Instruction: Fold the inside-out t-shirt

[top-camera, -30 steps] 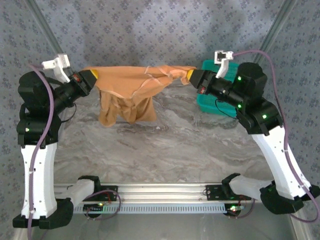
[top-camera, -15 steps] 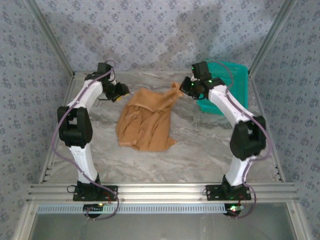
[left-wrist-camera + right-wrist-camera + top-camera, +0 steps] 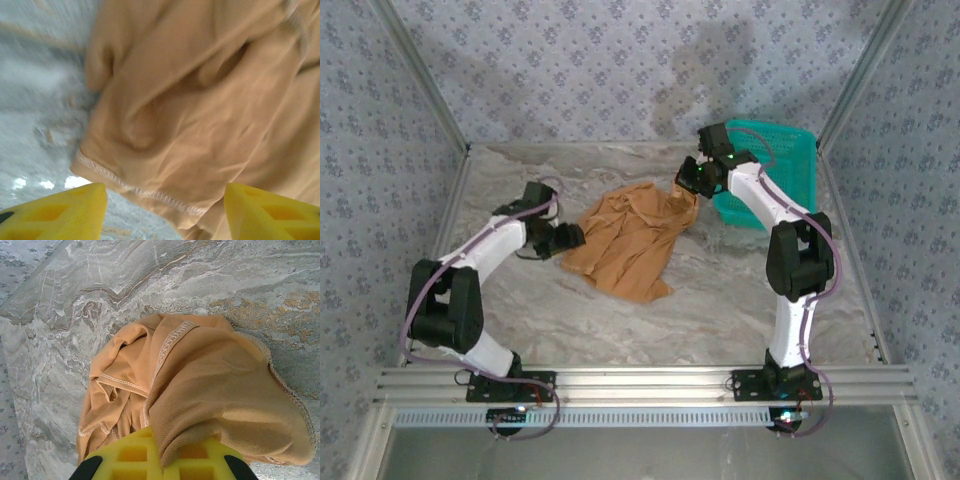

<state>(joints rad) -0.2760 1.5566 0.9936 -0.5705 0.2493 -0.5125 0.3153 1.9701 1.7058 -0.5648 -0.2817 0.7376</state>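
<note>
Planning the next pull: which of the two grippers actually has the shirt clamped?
The right gripper, shut on the t-shirt at its far edge. The left gripper stands open at its left edge, gripping nothing.

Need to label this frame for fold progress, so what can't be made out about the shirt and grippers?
Top external: the t-shirt is bunched and small, so sleeves, neck and label cannot be told apart.
Left wrist: motion blur; the t-shirt runs off the top and right edges, and the left gripper is cut by the bottom edge.
Right wrist: fabric drapes over the right gripper, hiding the pinch point.
</note>
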